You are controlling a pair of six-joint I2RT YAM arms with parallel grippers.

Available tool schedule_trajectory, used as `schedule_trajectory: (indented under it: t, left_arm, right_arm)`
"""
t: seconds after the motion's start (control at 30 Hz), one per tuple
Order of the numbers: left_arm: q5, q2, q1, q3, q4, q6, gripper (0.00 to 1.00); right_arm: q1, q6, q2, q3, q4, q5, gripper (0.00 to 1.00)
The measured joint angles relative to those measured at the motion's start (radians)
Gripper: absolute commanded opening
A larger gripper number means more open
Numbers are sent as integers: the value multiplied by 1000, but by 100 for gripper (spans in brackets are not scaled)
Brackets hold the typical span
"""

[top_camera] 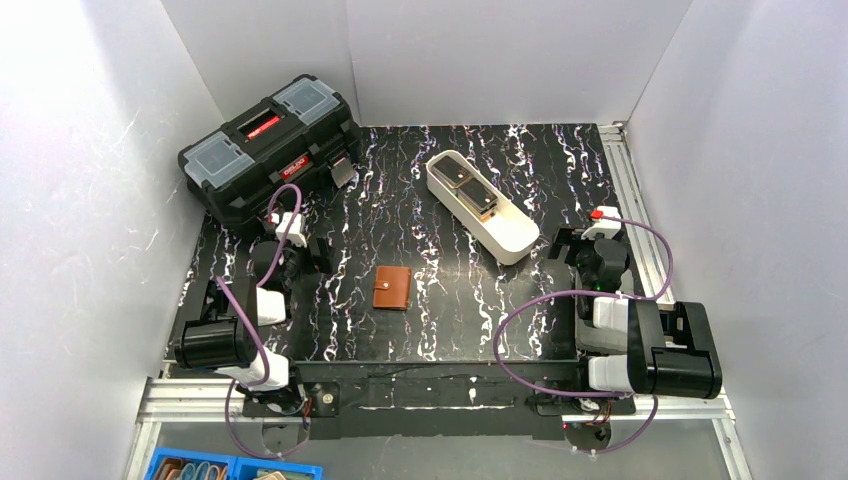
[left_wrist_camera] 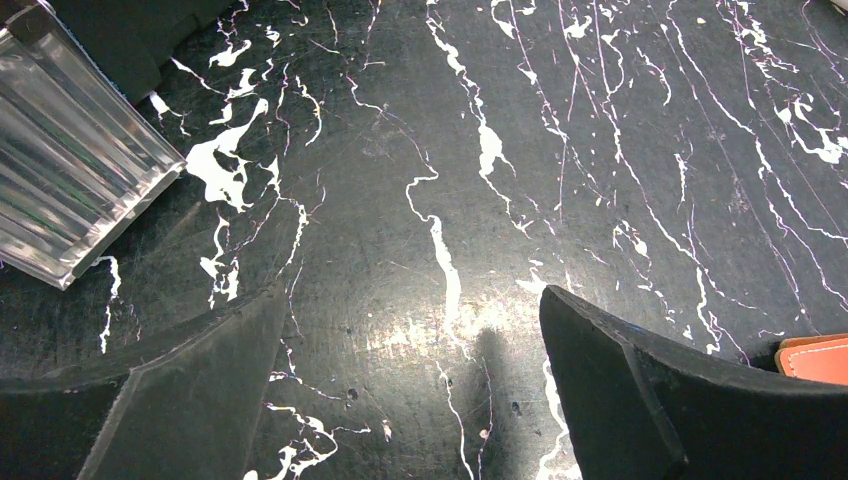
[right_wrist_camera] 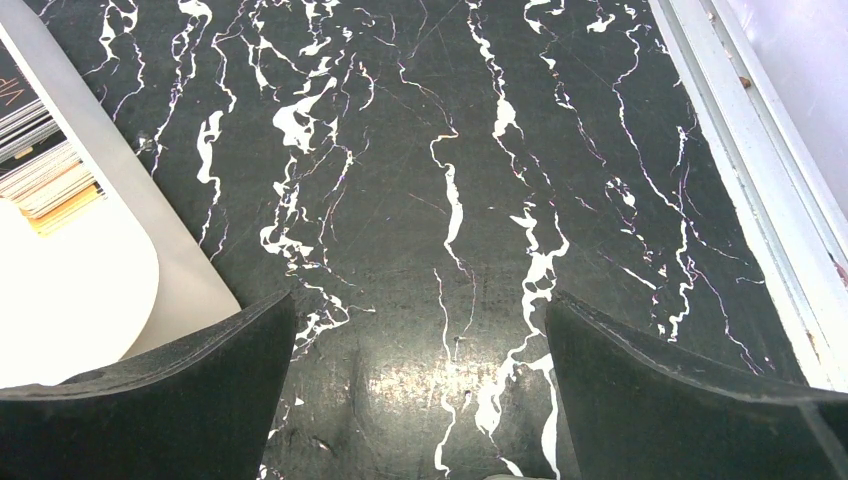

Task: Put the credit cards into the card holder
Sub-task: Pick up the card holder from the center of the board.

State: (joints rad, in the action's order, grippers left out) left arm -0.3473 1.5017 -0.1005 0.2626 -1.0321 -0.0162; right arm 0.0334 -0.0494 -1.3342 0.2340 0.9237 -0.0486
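The brown card holder (top_camera: 392, 288) lies closed and flat on the black marbled mat (top_camera: 450, 310) at mid-table; its corner shows at the right edge of the left wrist view (left_wrist_camera: 818, 358). Dark credit cards (top_camera: 468, 186) lie inside the long white tray (top_camera: 510, 238) at the back; a stack of card edges shows in the right wrist view (right_wrist_camera: 45, 170). My left gripper (top_camera: 318, 253) is open and empty, left of the card holder. My right gripper (top_camera: 562, 243) is open and empty, just right of the tray's near end.
A big black toolbox (top_camera: 270, 148) stands at the back left, with a ribbed metal latch (left_wrist_camera: 70, 170) near my left gripper. An aluminium rail (top_camera: 630, 200) runs along the mat's right edge. White walls enclose the table. Blue bins (top_camera: 230, 468) sit below the front edge.
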Motion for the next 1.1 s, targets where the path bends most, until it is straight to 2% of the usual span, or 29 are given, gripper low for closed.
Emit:
schedule_trajectory:
  t: [0.27,0.37,0.43,0.5,0.57,0.67,0.8,0.93,1.1]
  left_arm:
    - [0,0,0,0,0,0,99]
    - [-3,-10,0,9,35,-7,99]
    - [-17,-20,0,28,72,-10,99]
    - [-66,-38,-1,92,203,-41,99]
    - [-130,-50,10,236,431,-106,99]
    - [-160,-56,51,481,752,-224,99]
    - [-154,-177,83,573,979,-321,99]
    - [-146,-265,83,669,1205,-286,99]
    - [-138,-160,83,1030,1506,-219,99]
  right_arm:
    - [0,-11,2,2,-6,-34,100]
    - [0,-63,47,79,-187,-127,100]
    - [0,-98,64,216,-385,-180,100]
    - [2,-138,62,357,-542,-209,100]
    - [2,-192,76,464,-652,-220,100]
    - [4,-269,165,481,-753,-202,100]
    - [4,-417,280,483,-881,-156,100]
    - [5,-545,312,512,-979,-72,100]
    - [-8,-589,301,562,-1036,96,100]
